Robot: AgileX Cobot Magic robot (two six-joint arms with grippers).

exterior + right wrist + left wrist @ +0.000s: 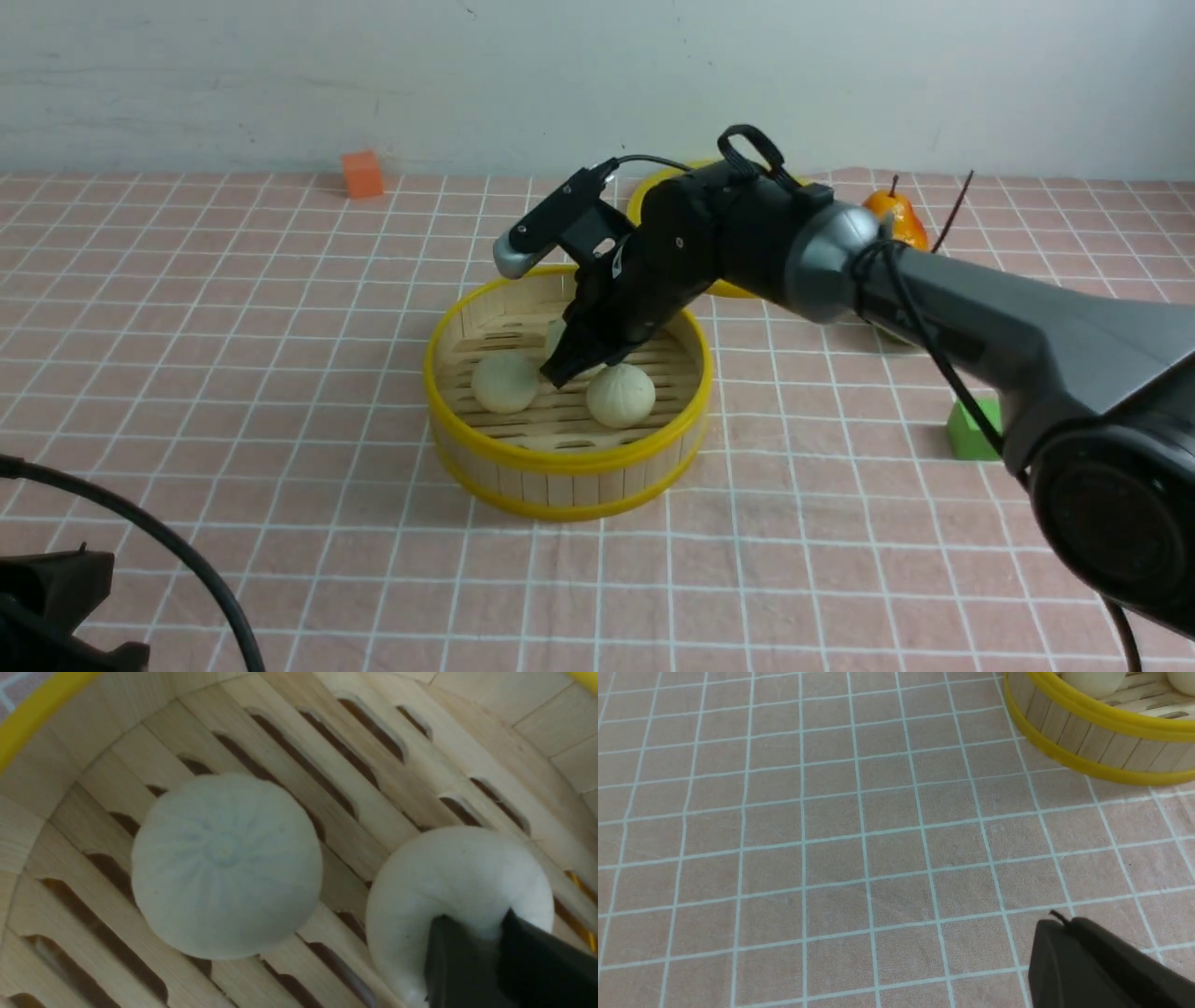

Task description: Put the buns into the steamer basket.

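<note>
Now all three buns (505, 382) lie inside the basket (560, 471), which stands near the middle of the counter (280, 373). Two of them sit side by side on the slat floor toward the near rim. The third bun (556, 334) lies behind them and is partly hidden by the arm.

The right arm reaches in over the far rim, and the right claw (563, 371) points down between the two front buns. In the right wrist view the right claw (474, 926) has its fingers (448, 961) drawn close together with only a thin gap. The fingers rest against the top of one bun rather than around it, and the claw is partly open and opening. A second bun lies just beside that one, apart from the fingers.

The left claw (1087, 966) shows only as a dark corner well above the counter, away from the basket. It is clenched.

Behind the arm, a yellow-rimmed lid (639, 203) is mostly hidden. A pear (898, 219) stands to its right, an orange cube (362, 174) at the far left and a green block (971, 431) on the right.
</note>
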